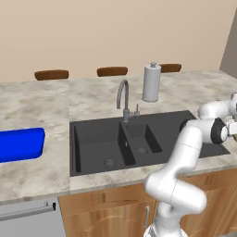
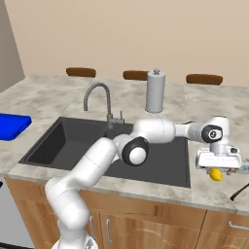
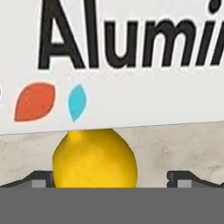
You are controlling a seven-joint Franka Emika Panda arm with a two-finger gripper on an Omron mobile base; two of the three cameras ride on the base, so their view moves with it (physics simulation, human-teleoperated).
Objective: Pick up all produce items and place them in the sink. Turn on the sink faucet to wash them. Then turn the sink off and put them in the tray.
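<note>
End effector (image 2: 217, 168) first: at the lower right of the right base frame it hangs over the bench (image 2: 214, 192), and its two finger tips (image 3: 39, 179) stand wide apart with nothing yet gripped between the pads. In the hand frame you see them at the bottom corners, one on each side of the lemon (image 3: 94, 159), which fills the lower middle of that frame. In the right base frame the lemon (image 2: 216, 174) peeks out just under the end effector, on the bench to the right of the sink (image 2: 58, 141).

Just beside the fruit, across the upper part of the hand frame, lies a white box (image 3: 113, 65) with black lettering; whether the two touch you cannot tell.

Judge the lemon as light, firm and rounded, with a smooth, waxy skin, so it may roll or squirt out if you pinch it off-centre. Take it across its widest middle, pads square to the skin, keeping clear of the box edge. A moderate squeeze should do; it looks unlikely to bruise.

Further out, the tap (image 1: 123, 99) stands behind the sink, and the blue tray (image 1: 21, 144) sits at the far left of the left base frame.
</note>
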